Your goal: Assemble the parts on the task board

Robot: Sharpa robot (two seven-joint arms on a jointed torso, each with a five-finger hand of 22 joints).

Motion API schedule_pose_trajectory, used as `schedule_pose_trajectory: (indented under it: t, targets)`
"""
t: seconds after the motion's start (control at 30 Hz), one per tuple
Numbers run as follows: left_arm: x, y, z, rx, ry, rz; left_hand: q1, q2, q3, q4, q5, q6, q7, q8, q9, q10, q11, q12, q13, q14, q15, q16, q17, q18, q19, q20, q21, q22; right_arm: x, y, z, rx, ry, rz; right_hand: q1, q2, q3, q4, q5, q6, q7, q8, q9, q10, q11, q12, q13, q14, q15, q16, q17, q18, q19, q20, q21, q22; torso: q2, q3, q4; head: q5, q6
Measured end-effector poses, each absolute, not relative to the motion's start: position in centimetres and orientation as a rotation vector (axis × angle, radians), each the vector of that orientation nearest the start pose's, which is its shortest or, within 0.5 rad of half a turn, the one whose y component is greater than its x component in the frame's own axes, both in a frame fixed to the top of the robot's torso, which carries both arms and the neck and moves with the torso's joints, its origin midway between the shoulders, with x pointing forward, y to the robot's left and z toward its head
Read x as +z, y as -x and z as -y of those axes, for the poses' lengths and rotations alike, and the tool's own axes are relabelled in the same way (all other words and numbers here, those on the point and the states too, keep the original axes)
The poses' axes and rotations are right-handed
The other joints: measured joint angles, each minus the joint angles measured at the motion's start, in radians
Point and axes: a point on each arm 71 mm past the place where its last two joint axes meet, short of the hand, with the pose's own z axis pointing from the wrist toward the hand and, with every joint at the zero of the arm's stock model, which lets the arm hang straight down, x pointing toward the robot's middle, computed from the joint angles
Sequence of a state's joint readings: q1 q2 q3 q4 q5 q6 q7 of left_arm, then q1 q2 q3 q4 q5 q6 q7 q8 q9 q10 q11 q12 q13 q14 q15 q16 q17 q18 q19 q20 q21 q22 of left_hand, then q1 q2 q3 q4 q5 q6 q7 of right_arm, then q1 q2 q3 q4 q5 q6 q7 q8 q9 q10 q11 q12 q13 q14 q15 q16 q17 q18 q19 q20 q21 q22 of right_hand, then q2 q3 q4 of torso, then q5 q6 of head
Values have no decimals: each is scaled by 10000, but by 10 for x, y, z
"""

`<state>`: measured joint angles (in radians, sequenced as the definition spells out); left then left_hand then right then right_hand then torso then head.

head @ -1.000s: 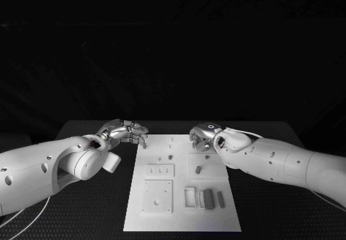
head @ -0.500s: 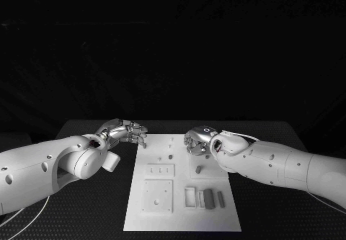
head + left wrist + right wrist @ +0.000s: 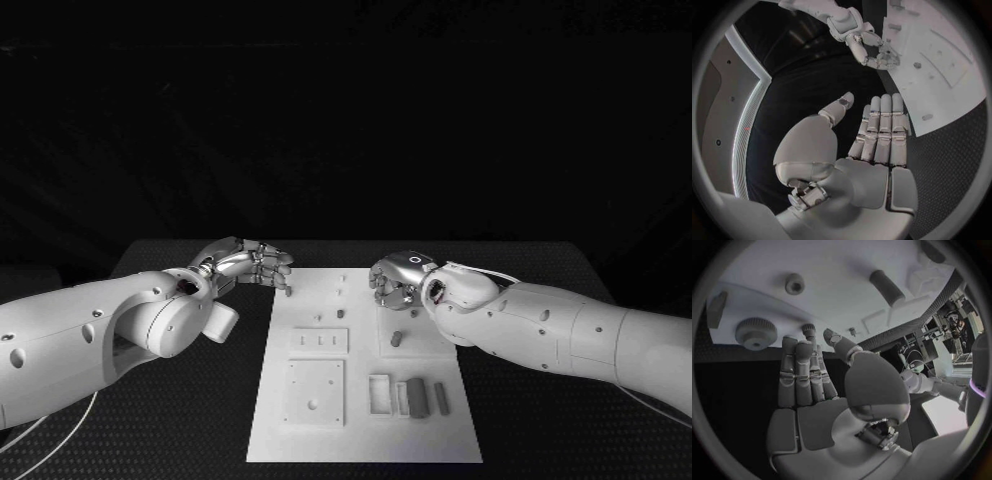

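Hands over far end of white task board (image 3: 361,420); left hand (image 3: 248,263) empty, fingers straight and together, thumb apart, tips at board's edge; right hand (image 3: 398,280) empty, fingers extended side by side, round knurled part (image 3: 756,332) just beyond fingertips (image 3: 809,330); grey cylinder (image 3: 887,287) farther off.

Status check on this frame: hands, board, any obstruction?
Left robot hand open, empty, at the task board far left edge. Right robot hand open over far right, holding nothing. Grey parts lie loose near edge. Nothing in the way.
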<state>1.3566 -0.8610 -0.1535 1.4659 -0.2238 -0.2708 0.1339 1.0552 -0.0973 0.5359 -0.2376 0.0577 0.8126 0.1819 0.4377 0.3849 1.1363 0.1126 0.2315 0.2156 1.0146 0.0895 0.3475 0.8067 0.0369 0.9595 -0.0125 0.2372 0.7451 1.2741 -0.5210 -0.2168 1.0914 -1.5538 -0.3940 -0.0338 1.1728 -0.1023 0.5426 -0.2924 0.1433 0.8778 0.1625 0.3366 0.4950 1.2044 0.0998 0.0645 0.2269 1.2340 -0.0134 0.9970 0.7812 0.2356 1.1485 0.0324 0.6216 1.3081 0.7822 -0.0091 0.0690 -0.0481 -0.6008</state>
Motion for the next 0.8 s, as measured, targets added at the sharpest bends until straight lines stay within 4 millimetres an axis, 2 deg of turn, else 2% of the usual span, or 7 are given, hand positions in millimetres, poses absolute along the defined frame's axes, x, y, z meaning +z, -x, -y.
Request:
schedule_pose_trajectory:
  t: [0.67,0.8]
  targets:
    - [-160,-513,-238,-12462,9201,-16680,0,0,0,0,0,0,0,0,0,0,0,0,19,0,0,-38,19,-1,0,0,-40,8,-213,-549,166,4883,3438,-15582,91,-34,0,0,0,105,-32,-31,71,91,-91,48,58,63,-62,206,-67,-1,75,-34,232,-7,16,0,0,5,-35]
    - [-160,-514,-236,-12483,9182,-16697,0,0,0,0,0,0,1,0,0,0,0,0,28,0,0,-38,19,-1,0,0,-40,7,-214,-554,166,4677,3457,-15710,-53,-178,-42,42,0,54,19,-78,70,67,-68,48,47,62,-62,294,-67,-1,75,-33,271,-7,19,-3,1,-13,-45]
